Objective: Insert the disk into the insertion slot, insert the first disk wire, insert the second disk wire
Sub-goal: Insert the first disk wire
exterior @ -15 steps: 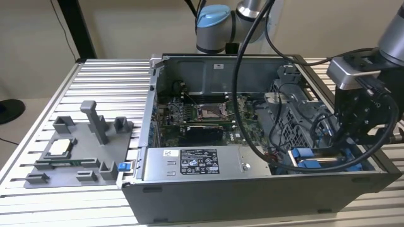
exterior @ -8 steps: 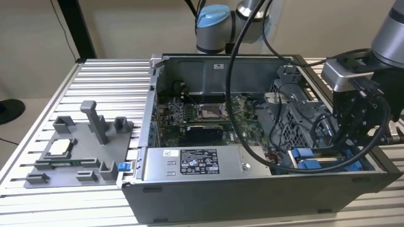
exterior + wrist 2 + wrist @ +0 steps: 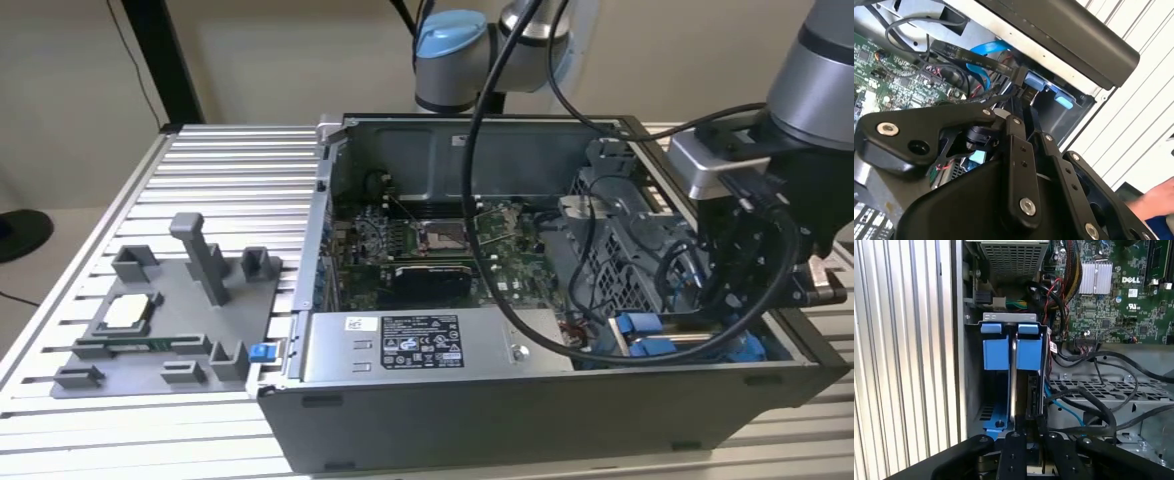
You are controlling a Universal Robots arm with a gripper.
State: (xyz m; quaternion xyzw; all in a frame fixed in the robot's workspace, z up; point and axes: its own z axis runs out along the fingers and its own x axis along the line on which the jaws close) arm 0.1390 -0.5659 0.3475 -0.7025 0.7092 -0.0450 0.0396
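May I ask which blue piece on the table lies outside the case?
The small blue piece at the grey fixture plate; the blue tabs sit inside the case.

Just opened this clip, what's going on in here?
One robot arm is working inside an open computer case. The disk, clipped in its blue frame, already sits in the insertion slot at a corner of the case. The gripper hangs at the open top of the case right by the disk, next to a flat black wire that runs toward the slot. Whether that wire is plugged in cannot be told.
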